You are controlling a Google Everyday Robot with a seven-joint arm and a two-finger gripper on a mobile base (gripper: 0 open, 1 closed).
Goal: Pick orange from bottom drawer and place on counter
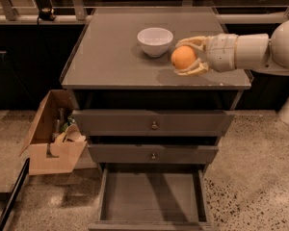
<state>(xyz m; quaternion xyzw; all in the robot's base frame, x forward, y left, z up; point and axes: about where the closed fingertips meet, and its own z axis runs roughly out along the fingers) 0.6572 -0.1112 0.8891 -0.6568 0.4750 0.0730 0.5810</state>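
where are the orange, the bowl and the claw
orange [183,57], camera view, middle of the fruit
bowl [155,47], camera view, its front wall
claw [177,57], camera view, midway between its fingertips, shut on the orange over the counter [111,57], right front part

Your end effector [182,57] sits over the right front of the tabletop [111,57]. Its pale, matt, plastic-looking fingers [195,41] are clasped on the orange [184,56], whose skin looks smooth with a soft sheen. The tabletop is grey-brown, smooth and faintly reflective. The white bowl [155,40] looks glossy, like glazed ceramic. The bottom drawer [151,196] has a flat, matt floor. You'll see small metallic knobs [154,125] on the matt upper drawers [115,121], a dull brown cardboard box [43,146], and a speckled, polished stone floor [260,177].
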